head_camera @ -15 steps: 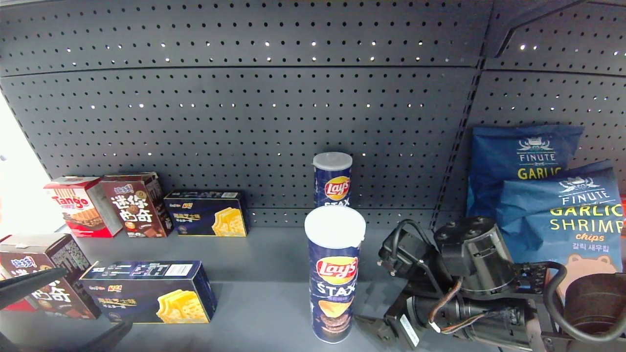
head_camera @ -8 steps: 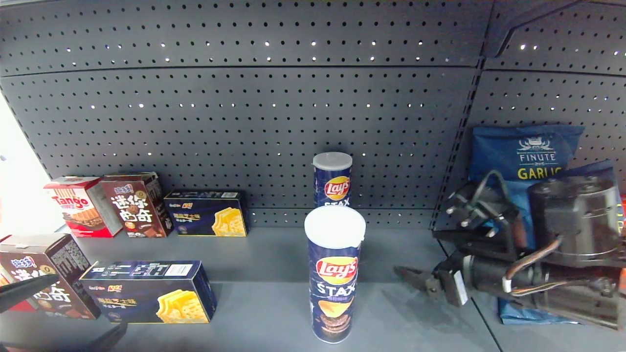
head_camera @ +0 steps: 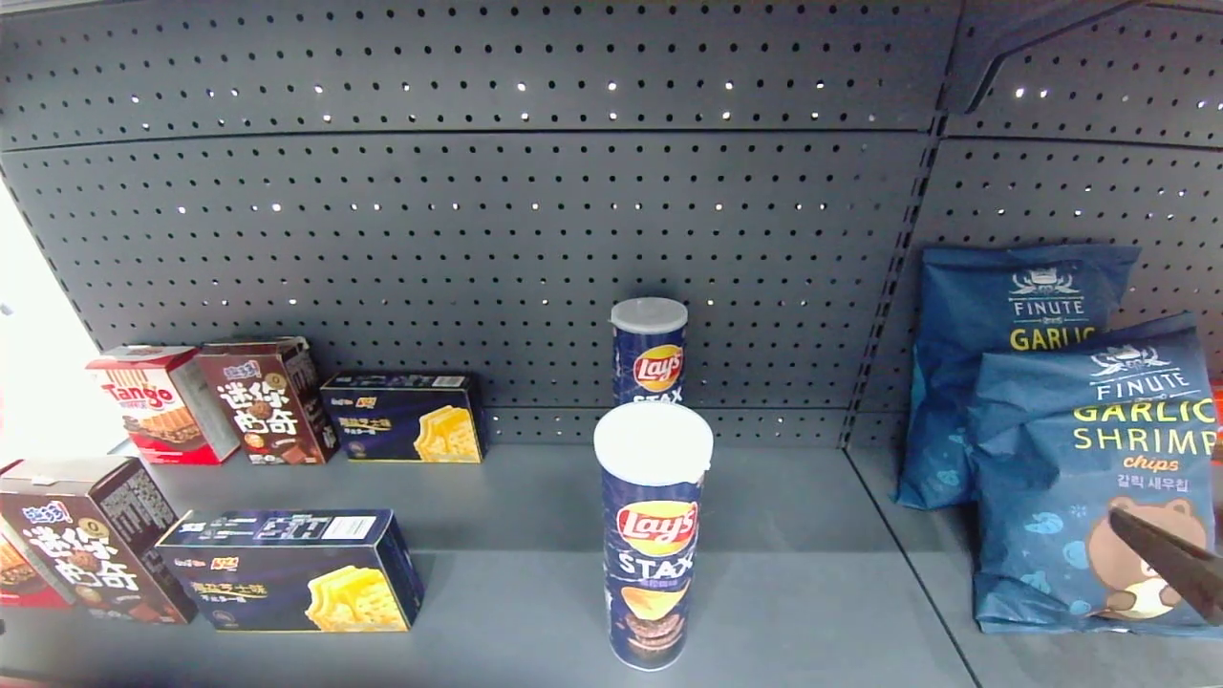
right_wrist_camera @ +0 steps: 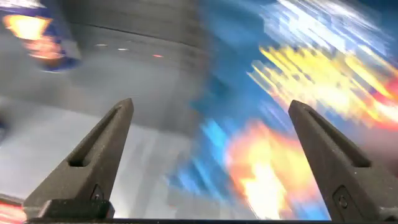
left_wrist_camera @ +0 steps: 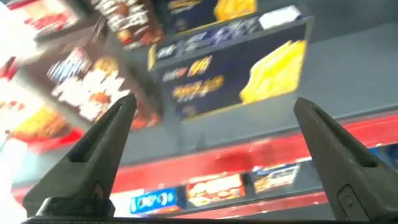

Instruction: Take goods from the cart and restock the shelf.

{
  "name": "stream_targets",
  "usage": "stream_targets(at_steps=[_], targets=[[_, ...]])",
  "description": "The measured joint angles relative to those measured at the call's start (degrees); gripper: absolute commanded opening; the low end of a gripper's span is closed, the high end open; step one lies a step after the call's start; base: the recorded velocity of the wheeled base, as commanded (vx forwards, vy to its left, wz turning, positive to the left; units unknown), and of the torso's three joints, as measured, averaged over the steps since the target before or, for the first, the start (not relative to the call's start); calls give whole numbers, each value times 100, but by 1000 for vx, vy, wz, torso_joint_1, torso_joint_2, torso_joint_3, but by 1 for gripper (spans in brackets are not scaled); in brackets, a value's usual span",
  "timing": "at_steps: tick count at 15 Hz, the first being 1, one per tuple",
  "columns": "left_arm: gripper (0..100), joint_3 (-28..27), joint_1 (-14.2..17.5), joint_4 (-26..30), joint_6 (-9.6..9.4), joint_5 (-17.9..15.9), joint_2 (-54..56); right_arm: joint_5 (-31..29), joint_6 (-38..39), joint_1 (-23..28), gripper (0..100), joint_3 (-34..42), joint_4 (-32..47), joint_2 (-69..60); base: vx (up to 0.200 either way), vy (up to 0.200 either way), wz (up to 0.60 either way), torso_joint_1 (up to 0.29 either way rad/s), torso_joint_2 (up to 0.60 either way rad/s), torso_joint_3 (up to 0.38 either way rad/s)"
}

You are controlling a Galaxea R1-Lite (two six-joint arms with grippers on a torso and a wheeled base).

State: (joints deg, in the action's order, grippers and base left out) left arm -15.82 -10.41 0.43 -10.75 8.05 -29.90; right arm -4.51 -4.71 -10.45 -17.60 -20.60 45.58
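Can (head_camera: 654, 535), seemingly well apart from right gripper (right_wrist_camera: 211, 104)

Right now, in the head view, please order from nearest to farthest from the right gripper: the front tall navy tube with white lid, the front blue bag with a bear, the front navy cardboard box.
1. Front blue bag with a bear: far right, by the right gripper.
2. Front tall navy tube: centre.
3. Front navy cardboard box: left.

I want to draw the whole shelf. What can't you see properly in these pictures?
Head view: back chip can, lower part behind the front chip can.
Head view: rear blue bag, partly covered by the front blue bag.
Head view: red box, cut off by the left edge.
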Motion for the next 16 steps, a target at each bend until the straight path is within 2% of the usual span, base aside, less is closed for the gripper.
stream_targets(at_steps=[3, 6, 8, 10, 13, 16], targets=[[100, 378, 18, 213, -9, 254, 890, 5, 13, 668, 100, 1033, 499, -1882, 0, 0, 0, 0, 0, 0], [100, 502, 55, 775, -52, 286, 1657, 107, 304, 935, 100, 1485, 1888, -3555, 0, 0, 0, 0, 0, 0], [100, 533, 85, 1189, -325, 268, 2078, 650, 503, 1012, 100, 1675, 2068, -4114, 0, 0, 0, 0, 0, 0], [100, 560, 96, 1232, -418, 251, 2321, 683, 530, 1031, 100, 1734, 2068, -4379, 0, 0, 0, 0, 0, 0], [100, 618, 96, 1202, -317, 249, 2461, 683, 511, 1037, 100, 1751, 2070, -4520, 0, 0, 0, 0, 0, 0], [100, 789, 99, 1087, -57, 123, 2509, 685, 508, 1040, 100, 1758, 2068, -4558, 0, 0, 0, 0, 0, 0]])
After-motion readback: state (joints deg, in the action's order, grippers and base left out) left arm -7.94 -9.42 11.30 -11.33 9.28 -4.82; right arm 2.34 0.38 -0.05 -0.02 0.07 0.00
